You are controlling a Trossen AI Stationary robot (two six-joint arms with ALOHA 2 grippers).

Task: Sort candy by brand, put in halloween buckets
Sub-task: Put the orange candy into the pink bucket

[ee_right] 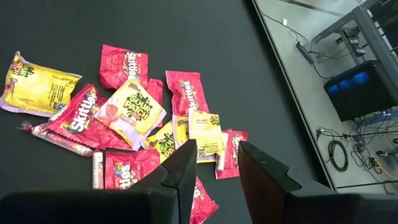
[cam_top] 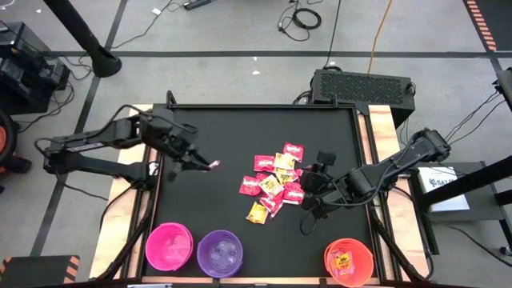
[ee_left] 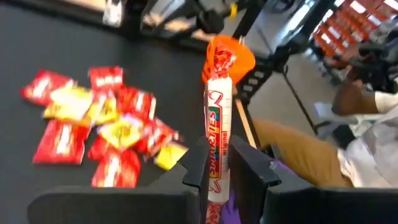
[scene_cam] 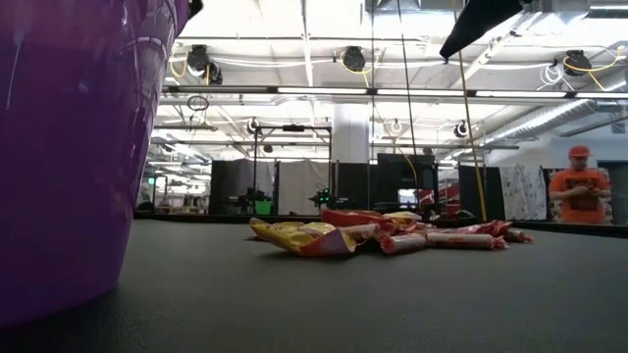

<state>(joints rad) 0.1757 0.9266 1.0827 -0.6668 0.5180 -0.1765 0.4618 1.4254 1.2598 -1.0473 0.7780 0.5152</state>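
Observation:
The candy pile [cam_top: 276,182] of red and yellow packets lies flat on the black table, right of centre; it also shows in the low view [scene_cam: 383,233]. My left gripper [cam_top: 210,164] hangs above the table left of the pile, shut on a pale pink-white candy roll [ee_left: 219,118]. My right gripper [cam_top: 308,194] hovers at the pile's right edge, open and holding nothing [ee_right: 219,155]. Along the near edge stand the pink bucket [cam_top: 169,246], the purple bucket [cam_top: 220,253] and the orange bucket [cam_top: 349,262], which holds a yellow packet. My left gripper pinches the roll's lower part [ee_left: 217,163] between its two fingers. The roll lies along the fingers and sticks out well past their tips. It is lifted clear of the table, its twisted end [ee_left: 221,59] pointing away from the gripper.
Wooden rails [cam_top: 384,136] edge the black table on both sides. The purple bucket [scene_cam: 69,147] fills the low view's left. A person in an orange shirt [scene_cam: 579,191] stands far behind the table; a seated person [ee_left: 348,137] shows beyond the table's edge.

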